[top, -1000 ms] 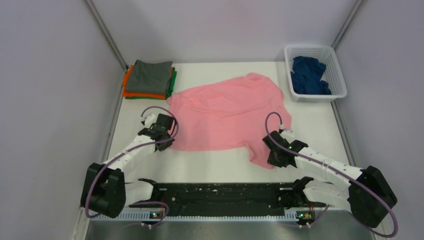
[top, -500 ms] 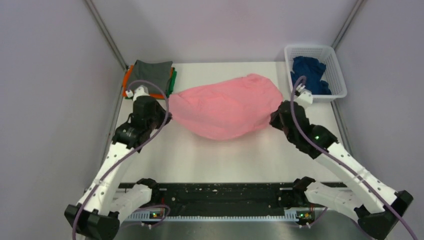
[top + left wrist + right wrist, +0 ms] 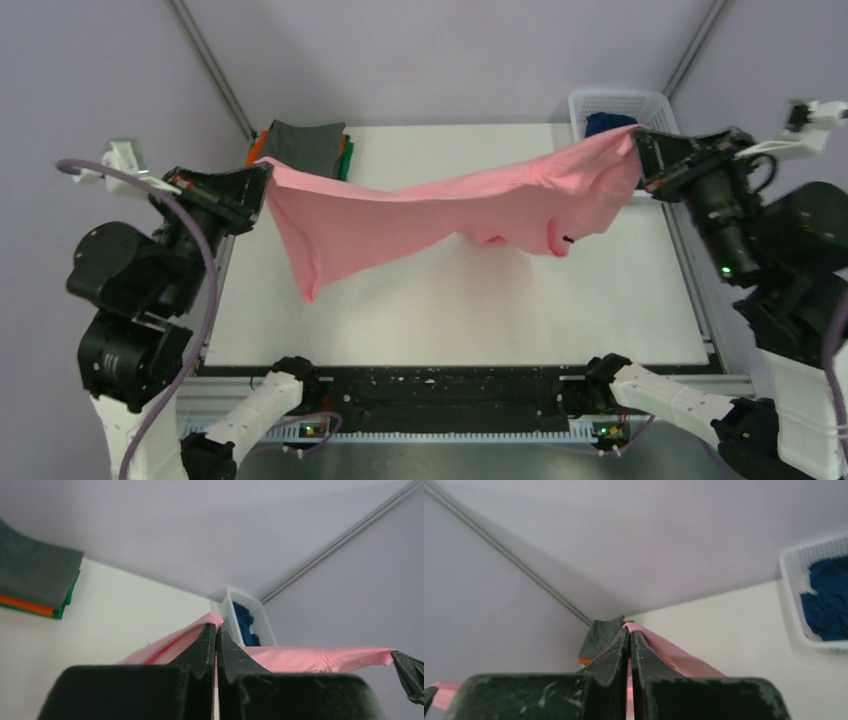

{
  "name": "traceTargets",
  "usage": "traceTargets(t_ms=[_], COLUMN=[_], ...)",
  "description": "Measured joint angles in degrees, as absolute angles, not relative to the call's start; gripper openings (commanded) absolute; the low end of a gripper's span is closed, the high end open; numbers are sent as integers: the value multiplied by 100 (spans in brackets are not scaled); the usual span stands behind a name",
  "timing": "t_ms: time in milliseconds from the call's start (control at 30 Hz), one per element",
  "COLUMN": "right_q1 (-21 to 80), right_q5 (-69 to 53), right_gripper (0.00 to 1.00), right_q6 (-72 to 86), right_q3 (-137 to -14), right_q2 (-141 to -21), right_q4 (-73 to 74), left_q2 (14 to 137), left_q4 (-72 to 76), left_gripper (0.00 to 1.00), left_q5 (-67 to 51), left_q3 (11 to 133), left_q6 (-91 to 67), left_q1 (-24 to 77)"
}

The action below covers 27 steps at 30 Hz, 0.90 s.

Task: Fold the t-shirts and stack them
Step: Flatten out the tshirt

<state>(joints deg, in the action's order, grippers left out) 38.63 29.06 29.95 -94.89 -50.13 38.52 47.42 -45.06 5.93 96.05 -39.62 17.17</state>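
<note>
Pink t-shirt [image 3: 400, 220] hangs stretched, corners pinched in both jaws.

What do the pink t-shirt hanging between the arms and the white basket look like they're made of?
The pink t-shirt looks like soft matte cloth, probably cotton jersey: it sags and creases where it hangs. The white basket looks like rigid plastic with a smooth finish: its thin lattice walls hold their shape.
</note>
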Motion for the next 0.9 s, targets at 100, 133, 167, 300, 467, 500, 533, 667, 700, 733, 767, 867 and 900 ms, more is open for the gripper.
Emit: traceTargets(t_ms=[100,133,167,300,467,500,533,667,700,733,767,867,900], right_q1=[3863,3863,3863,3863,3863,3863,3863,3868,3870,3876,3876,3844,3776], right_q5=[2453,2305,2178,1973,2064,2145,2222,2766,2941,3179,3376,4139,4268], right_gripper=[0,0,0,0,0,0,0,0,0,0,0,0,0], right_q6=[2692,2613,2536,2309,2102,2067,2045,1896,1861,1820,1793,1745,1756], right_q3=[-10628,-10943,-11236,-11950,-12138,-12110,-12066,-11563,-11397,-11118,-10873,-9741,-9437], right_q2=[-5144,-5162,-5164,-5155,-5168,-5181,-5194,-5262,-5297,-5345,-5400,-5660,-5808], right_q4=[3966,3970,3970,3992,4053,4060,4071,4016,3968,3868,3785,3286,3194], left_q2=[4733,4722,4711,4687,4689,4705,4716,4871,4958,5089,5234,5907,6204], left_q4=[-4598,-4641,-4676,-4783,-4816,-4823,-4823,-4775,-4724,-4639,-4602,-4300,-4167], left_gripper=[0,0,0,0,0,0,0,0,0,0,0,0,0], left_q5=[377,305,237,-67,-231,-224,-202,202,325,491,635,1100,1166], left_q3=[10237,10414,10538,11021,11229,11207,11166,10628,10440,10173,9961,9085,8753], left_q6=[-3900,-3885,-3879,-3817,-3758,-3750,-3747,-3723,-3721,-3721,-3723,-3732,-3732], left_q1=[1717,1717,1717,1717,1717,1717,1717,1717,1717,1717,1717,1603,1474])
